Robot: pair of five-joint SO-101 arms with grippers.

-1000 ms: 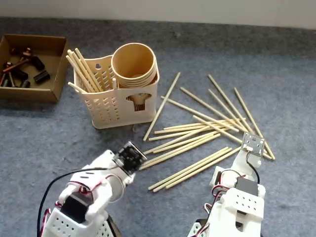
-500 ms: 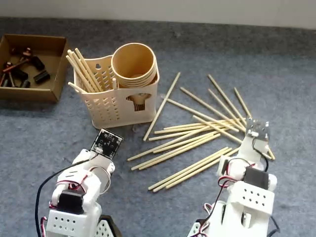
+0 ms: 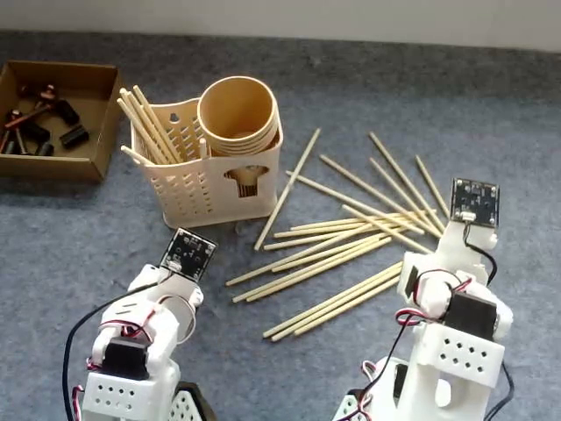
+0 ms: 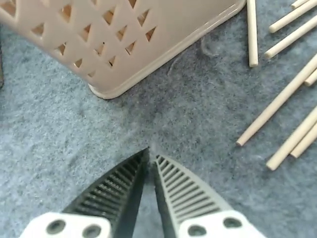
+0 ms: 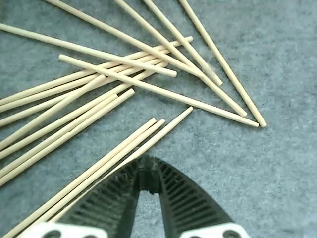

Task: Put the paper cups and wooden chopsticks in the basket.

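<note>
The gripper (image 5: 148, 174), its black ribbed fingers pressed together at the tips, hangs above the far ends of three parallel wooden chopsticks (image 5: 118, 66), with more lying crossed and fanned across the grey felt-covered desk (image 5: 277, 163).

cream basket (image 3: 210, 189); grey carpet (image 3: 79, 228)

Bright, even light with soft, faint shadows.
</note>
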